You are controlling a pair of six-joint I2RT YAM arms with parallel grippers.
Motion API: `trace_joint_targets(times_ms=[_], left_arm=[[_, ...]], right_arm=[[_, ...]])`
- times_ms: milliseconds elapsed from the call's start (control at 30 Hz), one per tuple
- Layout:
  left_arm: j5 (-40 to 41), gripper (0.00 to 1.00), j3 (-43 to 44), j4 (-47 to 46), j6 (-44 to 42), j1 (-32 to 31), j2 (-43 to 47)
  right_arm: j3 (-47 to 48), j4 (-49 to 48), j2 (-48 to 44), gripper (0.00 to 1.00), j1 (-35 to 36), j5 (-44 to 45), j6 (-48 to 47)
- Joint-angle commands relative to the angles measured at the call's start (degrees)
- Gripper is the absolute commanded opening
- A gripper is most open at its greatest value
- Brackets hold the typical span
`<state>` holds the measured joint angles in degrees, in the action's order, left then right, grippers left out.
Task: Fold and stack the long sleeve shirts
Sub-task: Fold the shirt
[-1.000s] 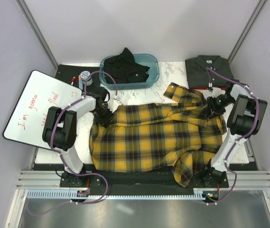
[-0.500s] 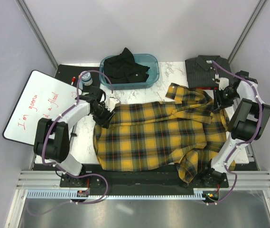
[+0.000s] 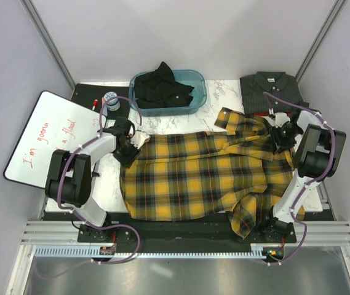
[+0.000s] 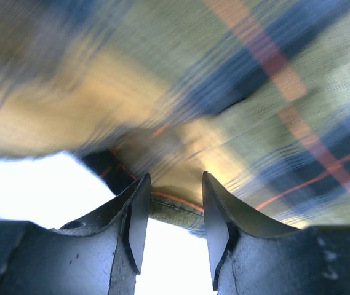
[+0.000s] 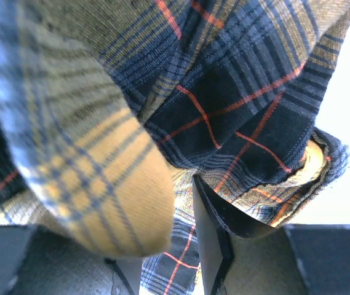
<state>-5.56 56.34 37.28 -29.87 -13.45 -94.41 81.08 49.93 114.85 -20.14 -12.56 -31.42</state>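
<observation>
Part open, the left fingers slide over the left end of the plaid shirt (image 3: 205, 178) while the right fingers (image 5: 214, 239) stay at its right end, the cloth between them spread out, likely ready for folding.

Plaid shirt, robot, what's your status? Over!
Left gripper part open, sliding over plaid shirt; right gripper at its right end. Shirt spread out, unfolded, one sleeve bunched at near edge. Charcoal shirt folded, close behind right gripper.
</observation>
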Motion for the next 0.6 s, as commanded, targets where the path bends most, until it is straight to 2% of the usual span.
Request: trace_joint_targets(times_ms=[0,200,267,400,433,467,500,567], left_arm=[[8.5,0.47,-1.2,-2.2,-3.9,3.1,3.4],[14.1,0.47,-0.8,-4.5,-5.4,6.9,1.3],[13.2,0.47,-0.4,-4.2,-5.6,7.2,2.0],[2.8,0.49,2.1,1.6,-5.1,7.0,7.3],[0.3,0.49,4.3,3.6,-4.7,6.9,8.5],[-2.8,0.52,5.6,5.5,-4.8,6.9,9.0],[-5.0,0.6,7.4,7.5,-4.2,6.4,9.3],[-7.6,0.65,9.0,9.6,-4.2,5.8,10.2]], right_arm=[[-3.6,-7.1,4.4,0.42,0.1,8.8,-1.5],[-3.2,-6.5,3.4,0.42,0.1,8.2,-2.1],[-2.9,-3.8,1.9,0.43,0.1,5.6,-3.2],[0.6,5.3,-6.3,0.52,-0.1,-3.5,-6.0],[3.4,6.9,-7.6,0.57,-0.2,-4.7,-6.1],[5.0,9.9,-8.8,0.6,-0.2,-7.5,-6.5],[6.9,11.4,-10.0,0.65,-0.2,-8.4,-6.9],[12.8,14.3,-10.1,0.69,-0.2,-10.0,-6.7]])
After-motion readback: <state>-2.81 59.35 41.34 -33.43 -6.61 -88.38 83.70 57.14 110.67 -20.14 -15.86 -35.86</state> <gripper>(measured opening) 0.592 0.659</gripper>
